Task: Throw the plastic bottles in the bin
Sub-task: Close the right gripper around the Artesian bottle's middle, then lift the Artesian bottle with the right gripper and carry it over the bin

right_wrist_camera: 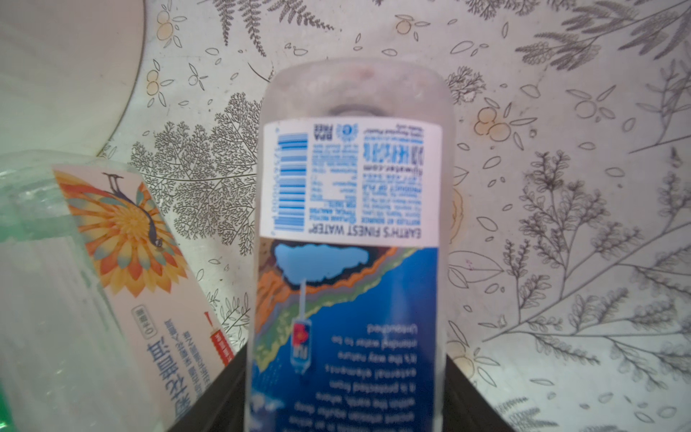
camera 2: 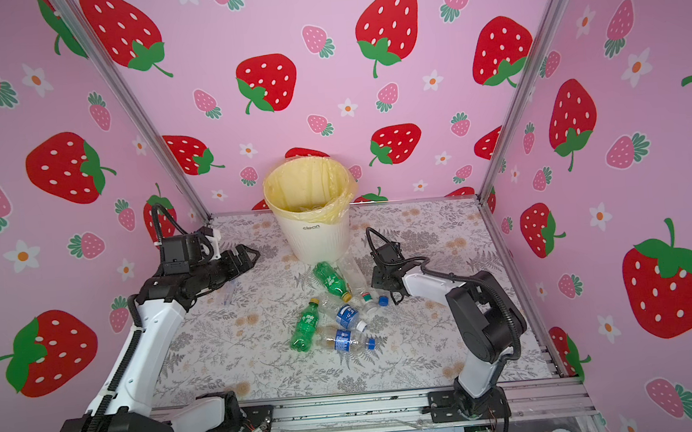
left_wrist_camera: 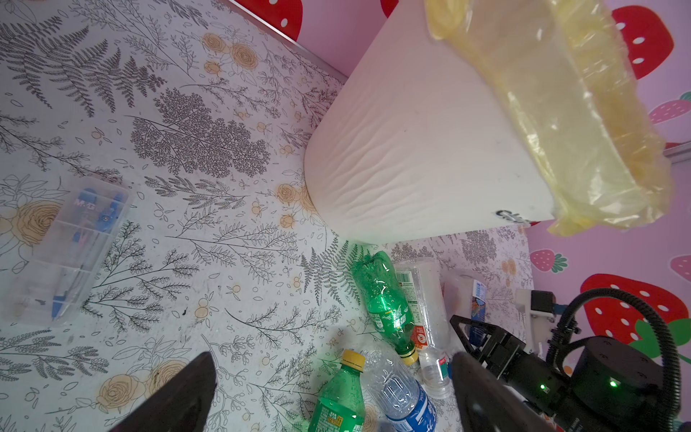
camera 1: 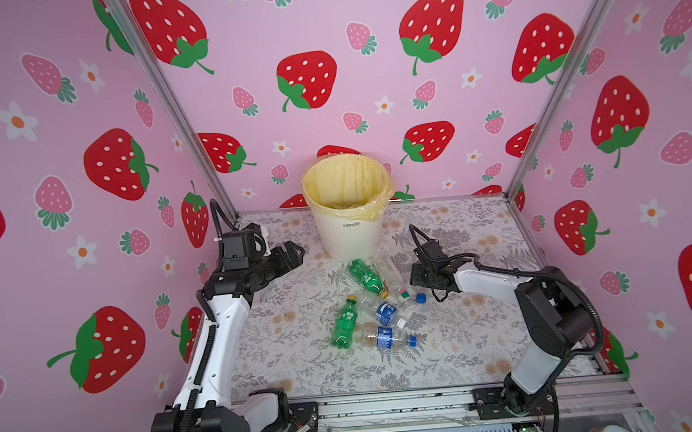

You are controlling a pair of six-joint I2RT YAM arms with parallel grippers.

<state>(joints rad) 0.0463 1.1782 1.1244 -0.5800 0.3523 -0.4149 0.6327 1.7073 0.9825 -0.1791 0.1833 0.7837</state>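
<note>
Bottles [camera 1: 384, 312] lie heaped on the table [camera 1: 470, 342], at six o'clock from the bin [camera 1: 348, 244], which stands at twelve o'clock on the table with its yellow bag [camera 1: 348, 179] folded over the rim, mouth open to take them. We see the right gripper [right_wrist_camera: 346, 359] down at four o'clock from the bin, its jaws closing around a clear water bottle [right_wrist_camera: 349, 179] that appears to lie flat on the table, a move we judge is meant to lift it clear of its neighbours. The left gripper [camera 1: 299, 253] hangs at eight o'clock from the bin, spread wide and empty, likely keeping out of the way.
</note>
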